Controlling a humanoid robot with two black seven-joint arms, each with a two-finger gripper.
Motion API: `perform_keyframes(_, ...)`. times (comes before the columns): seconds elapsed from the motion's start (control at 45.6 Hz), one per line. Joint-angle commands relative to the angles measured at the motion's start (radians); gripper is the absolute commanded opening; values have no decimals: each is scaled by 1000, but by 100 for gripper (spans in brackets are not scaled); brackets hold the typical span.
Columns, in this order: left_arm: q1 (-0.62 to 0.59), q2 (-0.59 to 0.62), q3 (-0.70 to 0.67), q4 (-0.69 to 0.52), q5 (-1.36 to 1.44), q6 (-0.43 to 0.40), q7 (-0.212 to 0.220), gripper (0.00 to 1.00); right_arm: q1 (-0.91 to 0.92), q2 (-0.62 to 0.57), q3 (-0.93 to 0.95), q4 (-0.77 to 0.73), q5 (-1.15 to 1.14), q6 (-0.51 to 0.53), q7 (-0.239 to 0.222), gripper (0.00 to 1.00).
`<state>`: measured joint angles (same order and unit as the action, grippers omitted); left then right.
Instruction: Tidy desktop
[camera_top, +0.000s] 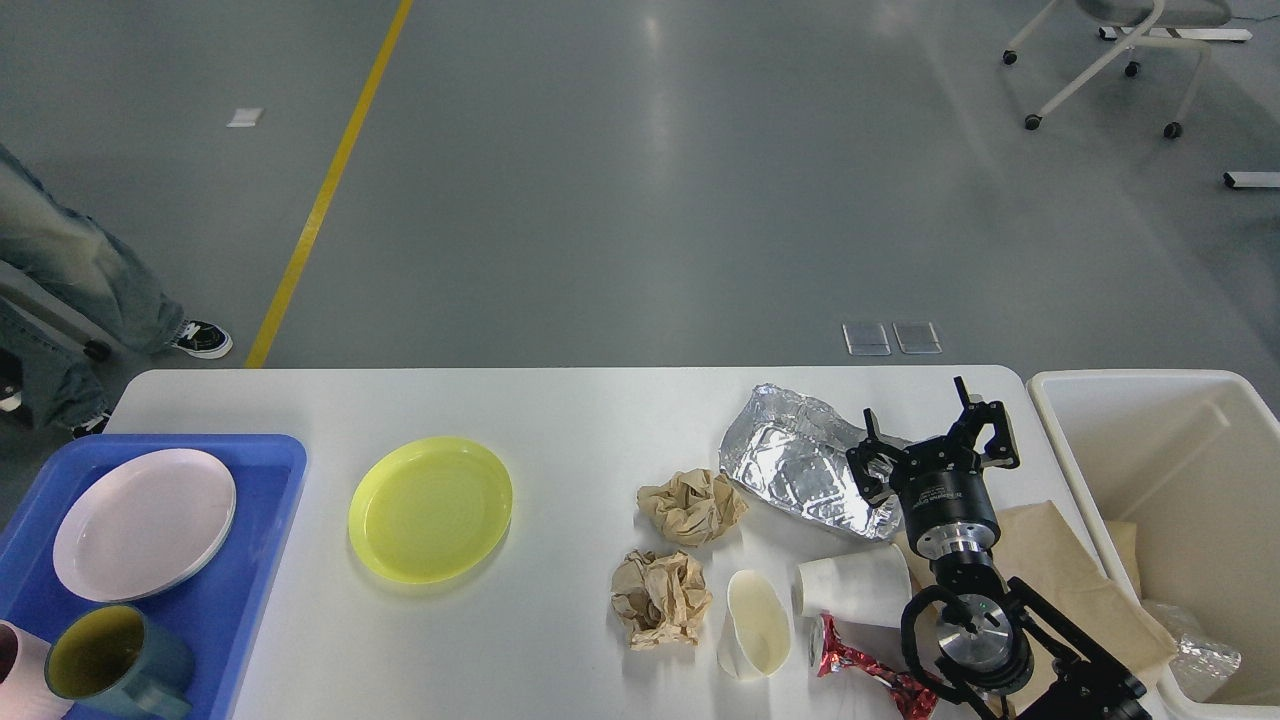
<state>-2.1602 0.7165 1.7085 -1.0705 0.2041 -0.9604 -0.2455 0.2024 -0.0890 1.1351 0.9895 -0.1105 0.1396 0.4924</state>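
At the near right, the right arm rises to its end effector (935, 445), whose two fingers stand spread wide apart and hold nothing, hovering over the right end of the crumpled foil tray (800, 460). Nearest the bottom edge lie a red wrapper (865, 675), a cream cup on its side (755, 625) and a white paper cup (850, 585), also tipped over (its mouth faces left). Two brown paper wads (660, 597) sit just left of them, and a flat brown napkin (1065, 575) lies under the arm. The white tabletop (560, 410) spans the lower half of the view, with a yellow plate (431, 508) toward its left and a blue tray (245, 570) at the left end carrying a white plate (145, 522) and mugs. A beige bin (1150, 385) stands at the right end. Beyond is grey floor with a yellow line (325, 190).
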Motion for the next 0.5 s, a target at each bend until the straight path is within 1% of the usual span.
perform_keyframes(0.0,-170,-149,75,-109,-97,0,3,96,0,0,0,0,0,0,-2,100)
perform_keyframes(0.022,-206,-188,86,-140,-121,0,3,96,0,0,0,0,0,0,0,100)
perform_keyframes(0.11,-289,-293,95,-226,-181,0,3,96,0,0,0,0,0,0,0,100)
perform_keyframes(0.219,-374,-390,83,-324,-250,0,6,96,0,0,0,-2,0,0,0,100)
perform_keyframes(0.241,-403,-423,77,-357,-280,0,18,96,0,0,0,0,0,0,0,100)
perform_keyframes(0.395,-512,-502,37,-477,-402,0,109,96,0,0,0,0,0,0,0,100)
perform_keyframes(0.482,-569,-538,27,-534,-445,0,141,96,0,0,0,0,0,0,0,100)
